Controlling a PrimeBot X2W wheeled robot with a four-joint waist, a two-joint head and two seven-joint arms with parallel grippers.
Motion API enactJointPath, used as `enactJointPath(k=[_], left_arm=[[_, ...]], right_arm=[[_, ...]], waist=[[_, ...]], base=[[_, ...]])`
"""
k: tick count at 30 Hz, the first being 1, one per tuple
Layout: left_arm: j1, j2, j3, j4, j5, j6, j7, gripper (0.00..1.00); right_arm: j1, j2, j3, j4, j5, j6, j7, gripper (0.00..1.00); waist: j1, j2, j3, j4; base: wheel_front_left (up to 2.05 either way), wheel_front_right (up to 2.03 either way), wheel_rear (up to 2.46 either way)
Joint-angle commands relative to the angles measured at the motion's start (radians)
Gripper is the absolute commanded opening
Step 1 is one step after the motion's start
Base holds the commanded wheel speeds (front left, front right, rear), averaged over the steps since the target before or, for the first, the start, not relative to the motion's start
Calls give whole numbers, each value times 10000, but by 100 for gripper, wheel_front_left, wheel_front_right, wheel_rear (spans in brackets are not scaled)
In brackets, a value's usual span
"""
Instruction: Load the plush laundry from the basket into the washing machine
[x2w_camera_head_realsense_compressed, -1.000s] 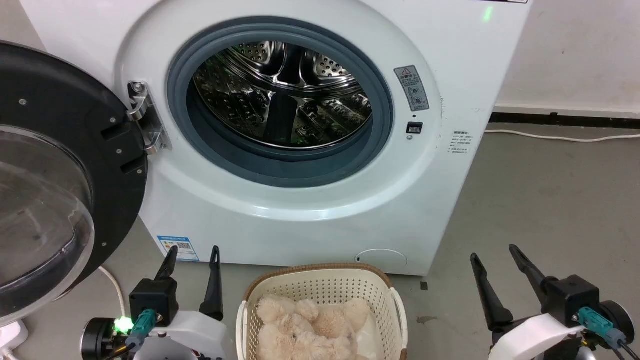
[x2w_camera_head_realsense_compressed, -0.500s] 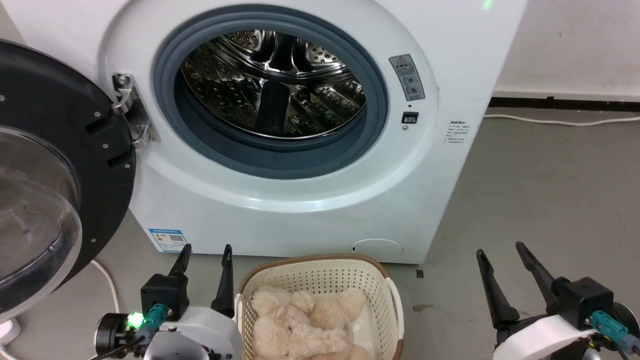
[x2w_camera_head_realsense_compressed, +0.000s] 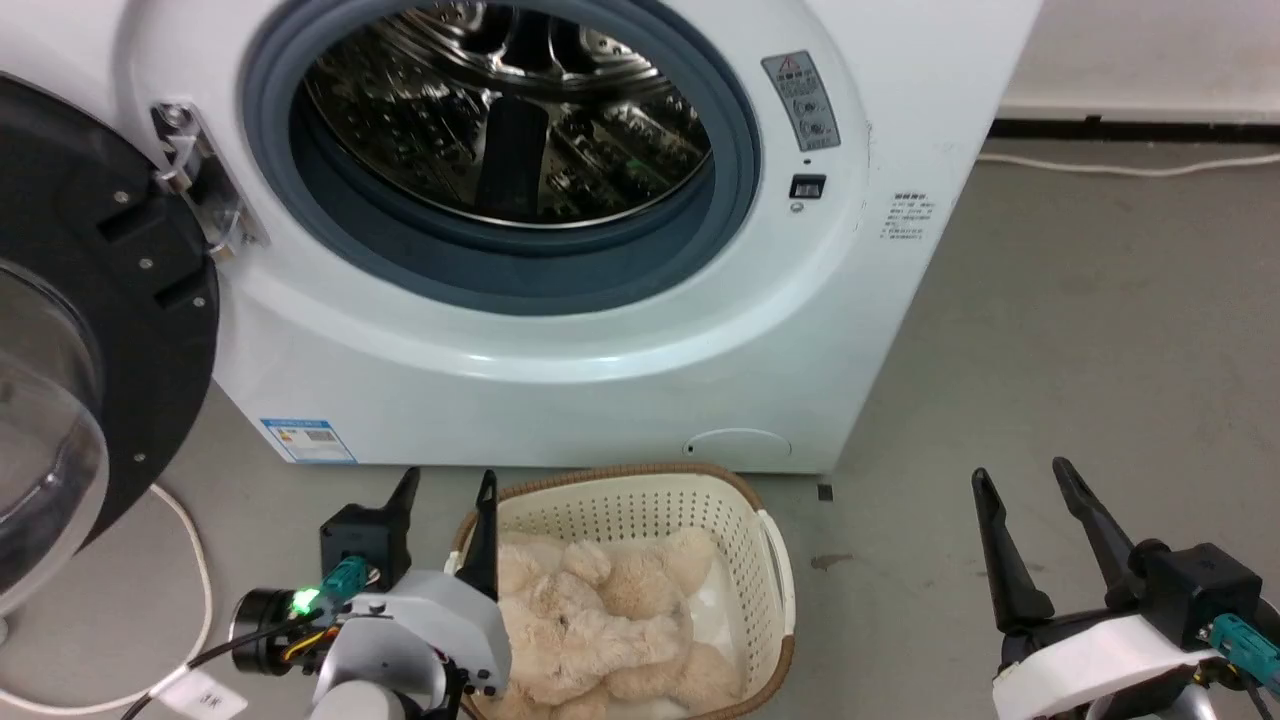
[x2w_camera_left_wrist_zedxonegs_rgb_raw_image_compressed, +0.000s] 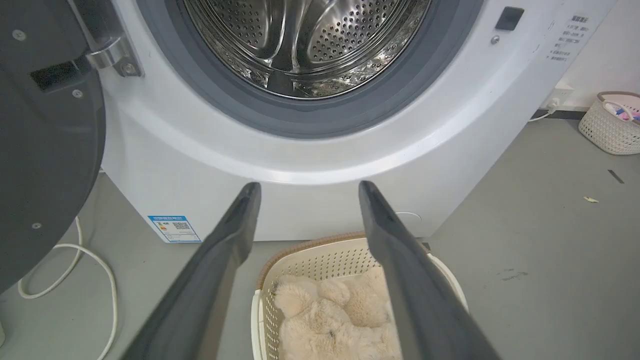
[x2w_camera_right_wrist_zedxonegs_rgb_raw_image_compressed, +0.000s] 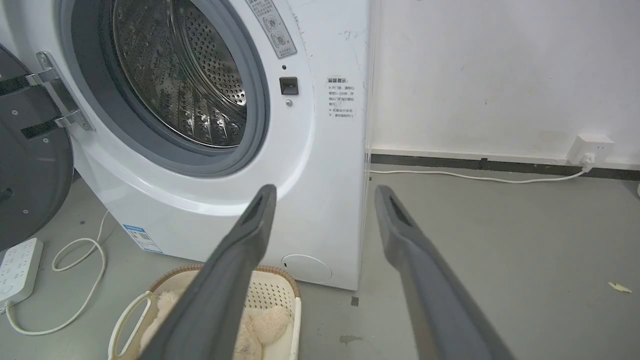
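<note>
The cream plush laundry (x2w_camera_head_realsense_compressed: 600, 630) (x2w_camera_left_wrist_zedxonegs_rgb_raw_image_compressed: 330, 325) lies in the cream perforated basket (x2w_camera_head_realsense_compressed: 640, 500) (x2w_camera_left_wrist_zedxonegs_rgb_raw_image_compressed: 320, 250) (x2w_camera_right_wrist_zedxonegs_rgb_raw_image_compressed: 270, 292) on the floor in front of the white washing machine (x2w_camera_head_realsense_compressed: 560, 360) (x2w_camera_left_wrist_zedxonegs_rgb_raw_image_compressed: 310, 165) (x2w_camera_right_wrist_zedxonegs_rgb_raw_image_compressed: 320, 165). Its door (x2w_camera_head_realsense_compressed: 70, 330) hangs open to the left and the steel drum (x2w_camera_head_realsense_compressed: 500, 110) looks bare. My left gripper (x2w_camera_head_realsense_compressed: 447, 485) (x2w_camera_left_wrist_zedxonegs_rgb_raw_image_compressed: 305, 187) is open, just left of the basket's rim, above the floor. My right gripper (x2w_camera_head_realsense_compressed: 1020, 480) (x2w_camera_right_wrist_zedxonegs_rgb_raw_image_compressed: 322, 192) is open too, well right of the basket, holding nothing.
A white cable (x2w_camera_head_realsense_compressed: 190, 590) loops on the floor under the open door, beside a power strip (x2w_camera_right_wrist_zedxonegs_rgb_raw_image_compressed: 17, 270). A second basket (x2w_camera_left_wrist_zedxonegs_rgb_raw_image_compressed: 610, 122) stands far right by the wall. Another cable (x2w_camera_right_wrist_zedxonegs_rgb_raw_image_compressed: 475, 176) runs to a wall socket (x2w_camera_right_wrist_zedxonegs_rgb_raw_image_compressed: 592, 148). Grey floor stretches right of the machine.
The head camera has tilted down and shifted, so the washer slides up-left and more of the basket shows. My left gripper has edged closer to the basket's left rim. Both grippers stay open.
</note>
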Motion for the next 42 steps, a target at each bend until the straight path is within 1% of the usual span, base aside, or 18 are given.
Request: enactJointPath(k=[1, 14, 15, 17, 27, 33, 42], left_arm=[[-302, 31, -126, 247, -90, -48, 60, 100], [-1470, 26, -629, 1776, -359, -157, 487, 100], [-1783, 22, -761, 2165, -438, -159, 611, 100], [-1981, 19, -846, 2419, -502, -167, 699, 100], [-2969, 11, -1330, 3754, -730, -91, 1339, 100], [-3655, 125, -1864, 4541, -587, -91, 1925, 100], [-4667, 436, -3064, 5557, -41, -393, 2708, 100]], right_arm=[[-140, -6, 5, -91, 127, 4, -124, 100], [-428, -8, 26, -280, 409, 5, -387, 100], [-515, -8, 38, -335, 492, 5, -455, 100], [-582, -9, 66, -367, 542, 5, -499, 100], [-918, -10, 143, -564, 821, 5, -716, 100], [-1042, -11, 78, -717, 1018, 6, -843, 100], [-1201, -12, 29, -869, 1383, 6, -1036, 100]], waist=[[-1, -1, 224, -51], [-1, -1, 1248, -200], [-1, -1, 1545, -238], [-1, -1, 1733, -265], [-1, -1, 2694, -392], [-1, -1, 3314, -481], [-1, -1, 4221, -661]], base=[[0, 0, 0], [0, 0, 0], [0, 0, 0], [0, 0, 0], [0, 0, 0], [0, 0, 0], [0, 0, 0]])
